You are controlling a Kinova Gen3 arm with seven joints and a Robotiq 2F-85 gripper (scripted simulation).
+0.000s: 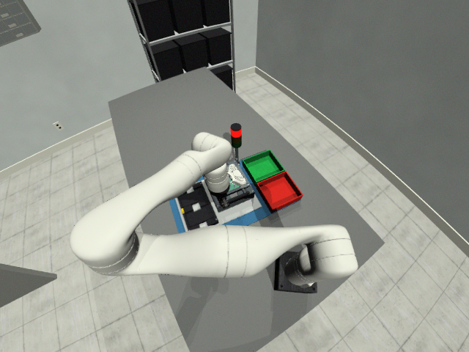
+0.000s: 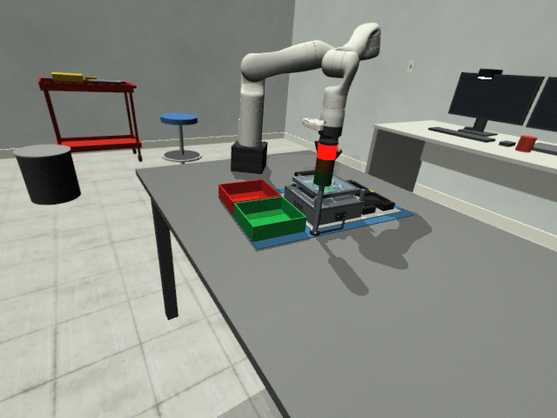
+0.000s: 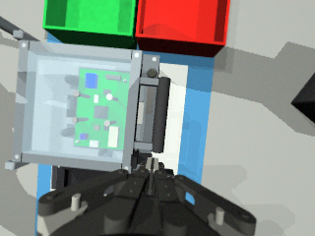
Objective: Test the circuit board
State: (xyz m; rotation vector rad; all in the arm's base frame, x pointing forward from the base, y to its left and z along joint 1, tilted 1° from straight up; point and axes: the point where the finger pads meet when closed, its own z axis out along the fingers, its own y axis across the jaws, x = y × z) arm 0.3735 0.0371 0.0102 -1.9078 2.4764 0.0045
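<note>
The green circuit board (image 3: 98, 108) lies flat in the grey tester (image 3: 79, 105) under the closed clear lid, component side up. The signal light (image 1: 235, 133) glows red; it also shows in the exterior view (image 2: 326, 151). My gripper (image 3: 152, 164) is shut and empty, fingertips together just above the lower end of the black latch hook (image 3: 150, 115) on the tester's right side. The tester also shows in the exterior view (image 2: 325, 195). The red bin (image 3: 182, 20) and green bin (image 3: 90, 17) stand beside the tester.
The black tray (image 1: 196, 208) sits on the blue mat (image 1: 242, 218) beside the tester. The red bin (image 1: 279, 191) and green bin (image 1: 262, 163) stand side by side. The signal light's pole (image 2: 317, 211) stands at the mat's corner.
</note>
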